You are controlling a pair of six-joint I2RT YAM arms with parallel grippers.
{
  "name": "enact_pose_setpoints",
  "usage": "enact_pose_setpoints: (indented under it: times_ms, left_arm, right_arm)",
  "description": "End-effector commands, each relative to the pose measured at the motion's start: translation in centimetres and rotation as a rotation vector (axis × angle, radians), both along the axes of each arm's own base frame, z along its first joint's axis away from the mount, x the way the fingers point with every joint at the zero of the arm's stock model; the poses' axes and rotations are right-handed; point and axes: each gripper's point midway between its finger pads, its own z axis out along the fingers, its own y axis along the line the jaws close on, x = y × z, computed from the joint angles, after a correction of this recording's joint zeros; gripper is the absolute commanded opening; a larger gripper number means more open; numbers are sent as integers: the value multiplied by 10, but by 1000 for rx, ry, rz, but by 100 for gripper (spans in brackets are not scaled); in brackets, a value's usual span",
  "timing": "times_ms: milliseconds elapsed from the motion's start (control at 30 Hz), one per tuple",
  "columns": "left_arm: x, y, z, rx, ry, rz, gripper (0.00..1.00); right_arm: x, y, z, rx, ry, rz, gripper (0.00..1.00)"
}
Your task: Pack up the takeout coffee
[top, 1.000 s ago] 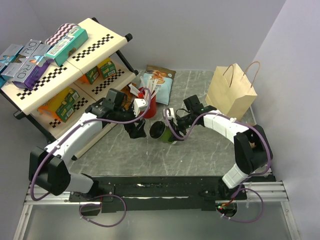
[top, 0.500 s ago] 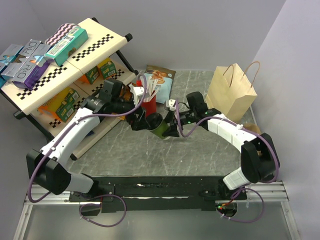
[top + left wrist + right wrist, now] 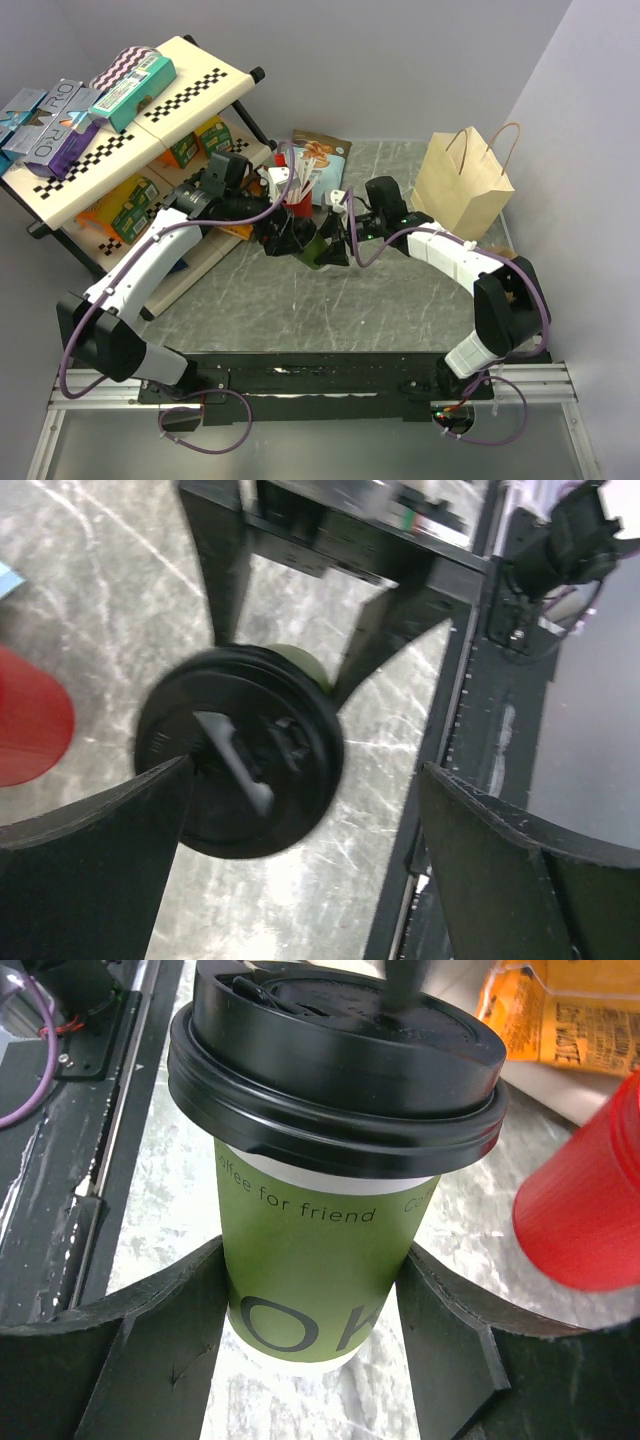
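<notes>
The takeout coffee (image 3: 318, 1260) is a green paper cup with a black lid (image 3: 335, 1055). My right gripper (image 3: 310, 1295) is shut on the cup's lower body, one finger pressed on each side. In the top view the takeout coffee (image 3: 318, 248) leans toward the left arm in the middle of the table, with the right gripper (image 3: 335, 245) on it. My left gripper (image 3: 285, 238) stands open right beside the lid end. In the left wrist view the lid (image 3: 240, 750) faces the camera, close to the near left finger (image 3: 90, 860), and nothing is gripped by the left gripper (image 3: 305, 815).
A red cup (image 3: 297, 207) with white stirrers stands just behind the coffee. A brown paper bag (image 3: 462, 185) stands upright at the back right. A snack pouch (image 3: 320, 158) lies at the back. The checkered shelf (image 3: 130, 130) with boxes fills the left side.
The right gripper has carried the coffee left and back and tilted it toward the left arm. The left gripper has moved back with it and stays beside the lid.
</notes>
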Motion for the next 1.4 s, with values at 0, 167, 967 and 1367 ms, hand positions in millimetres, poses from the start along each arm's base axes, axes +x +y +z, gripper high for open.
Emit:
enact_pose_setpoints:
  times_ms: [0,167,967,1367]
  left_arm:
    - [18,2,9,-3,-87,38,100]
    - [22,0,-3,33,-31,17,99]
    - [-1,23,7,69,-191,2,99]
    - [-32,-2,-17,97,-106,-154,65]
  right_arm:
    - [-7,12,22,62,-62,81,58]
    - [-20,13,20,63,-87,119,58]
    - [-31,13,20,65,18,57,59]
    - [-26,17,25,76,55,27,60]
